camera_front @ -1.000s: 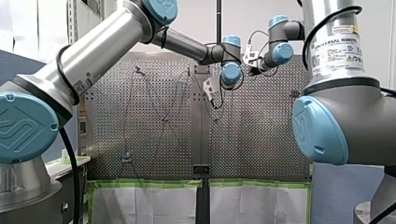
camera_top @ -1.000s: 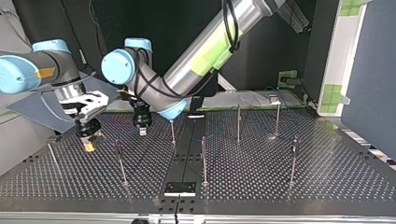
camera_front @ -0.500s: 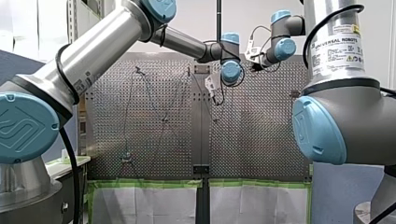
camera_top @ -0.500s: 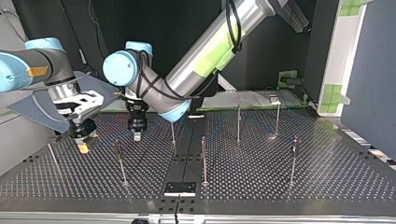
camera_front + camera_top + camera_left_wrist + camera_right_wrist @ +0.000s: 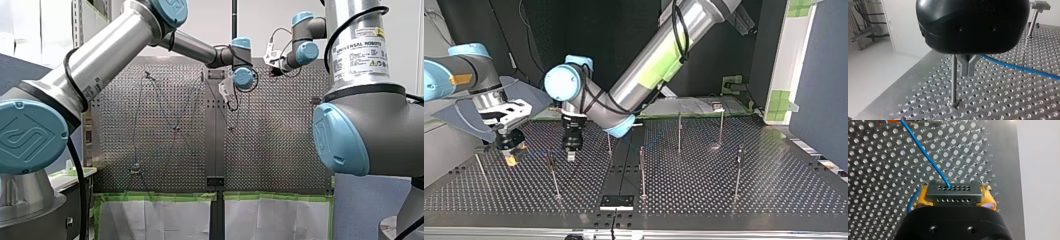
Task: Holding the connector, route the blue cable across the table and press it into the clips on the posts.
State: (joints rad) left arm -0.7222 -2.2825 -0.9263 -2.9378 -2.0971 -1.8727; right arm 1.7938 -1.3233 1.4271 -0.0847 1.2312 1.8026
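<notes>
1 second on, dropped beside a post (image 5: 954,80) with left gripper (image 5: 967,71) pinched on the blue cable (image 5: 1018,67); kept connector (image 5: 953,188) clamped in right gripper (image 5: 955,197); pressing-in likely next

The only words that can be read are "UNIVERSAL ROBOTS", printed in black at the head of a white label (image 5: 361,54) on the silver tube of my right arm (image 5: 402,45), in the front view. The finer lines beneath them are too small to make out, and a yellow warning triangle (image 5: 373,62) stands at the label's lower corner. A small label (image 5: 91,93) on the silver tube of my left arm (image 5: 115,45) cannot be read, and the blue joint caps (image 5: 27,136) bear a moulded logo with no clear letters.
</notes>
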